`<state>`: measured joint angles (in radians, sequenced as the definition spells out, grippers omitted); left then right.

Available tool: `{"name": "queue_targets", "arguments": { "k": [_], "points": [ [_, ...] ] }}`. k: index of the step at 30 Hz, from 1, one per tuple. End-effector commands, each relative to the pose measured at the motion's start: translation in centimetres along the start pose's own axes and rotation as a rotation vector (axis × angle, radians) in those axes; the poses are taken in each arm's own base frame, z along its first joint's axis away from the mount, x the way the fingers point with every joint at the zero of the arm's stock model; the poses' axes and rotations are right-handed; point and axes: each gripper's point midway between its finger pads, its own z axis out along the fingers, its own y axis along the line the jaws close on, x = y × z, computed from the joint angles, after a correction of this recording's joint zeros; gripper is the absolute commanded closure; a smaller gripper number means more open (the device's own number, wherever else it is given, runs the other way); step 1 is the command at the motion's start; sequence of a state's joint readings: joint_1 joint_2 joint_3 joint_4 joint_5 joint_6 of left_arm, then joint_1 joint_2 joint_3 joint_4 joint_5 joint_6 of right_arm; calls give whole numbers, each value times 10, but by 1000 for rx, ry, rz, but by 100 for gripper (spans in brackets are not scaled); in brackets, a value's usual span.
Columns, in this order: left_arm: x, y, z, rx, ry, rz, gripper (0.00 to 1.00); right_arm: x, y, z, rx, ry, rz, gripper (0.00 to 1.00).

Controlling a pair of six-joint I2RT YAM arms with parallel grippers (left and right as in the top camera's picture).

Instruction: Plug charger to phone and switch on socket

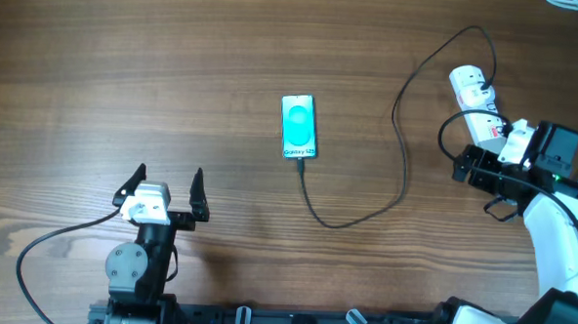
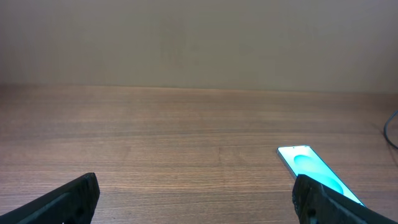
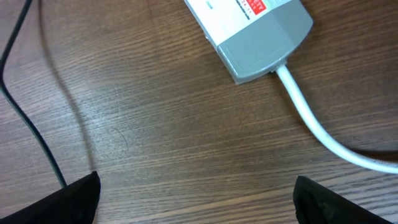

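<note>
The phone (image 1: 298,125) lies face up mid-table, its cyan screen lit. It also shows in the left wrist view (image 2: 311,165), beside my right finger. The black charger cable (image 1: 403,157) runs from the phone's bottom edge, loops right and goes up to a white plug (image 1: 482,90) seated in the socket strip (image 1: 471,100). My right gripper (image 1: 483,185) is open and empty, low over the table at the strip's near end (image 3: 255,37); its fingers (image 3: 199,199) touch nothing. My left gripper (image 1: 166,191) is open and empty (image 2: 199,202), near the front left.
The strip's thick white cord (image 3: 317,124) leaves its grey end and curves right. A thin black cable (image 3: 31,124) lies on the wood left of my right gripper. The table's far edge (image 2: 199,87) meets a plain wall.
</note>
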<state>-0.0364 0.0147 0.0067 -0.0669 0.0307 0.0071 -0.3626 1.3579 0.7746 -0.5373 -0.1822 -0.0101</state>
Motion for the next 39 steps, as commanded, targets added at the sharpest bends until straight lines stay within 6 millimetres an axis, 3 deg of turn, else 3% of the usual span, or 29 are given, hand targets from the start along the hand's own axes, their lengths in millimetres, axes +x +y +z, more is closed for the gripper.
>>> {"name": "queue_targets", "arguments": {
  "k": [1, 9, 14, 17, 28, 39],
  "points": [
    [1, 3, -1, -11, 0, 18, 0, -10, 3, -14, 1, -64, -30, 0],
    [1, 3, -1, -11, 0, 18, 0, -37, 15, -46, 14, -227, -92, 0],
    [1, 3, -1, -11, 0, 18, 0, -45, 84, -37, -175, -397, -453, 0],
    [1, 3, -1, -11, 0, 18, 0, -32, 99, -30, -221, -467, -500, 0],
    [1, 3, -1, -11, 0, 18, 0, 18, 97, -8, -255, -580, -539, 1],
    [1, 3, -1, -11, 0, 18, 0, 40, 92, 2, -271, -558, -482, 0]
  ]
}}
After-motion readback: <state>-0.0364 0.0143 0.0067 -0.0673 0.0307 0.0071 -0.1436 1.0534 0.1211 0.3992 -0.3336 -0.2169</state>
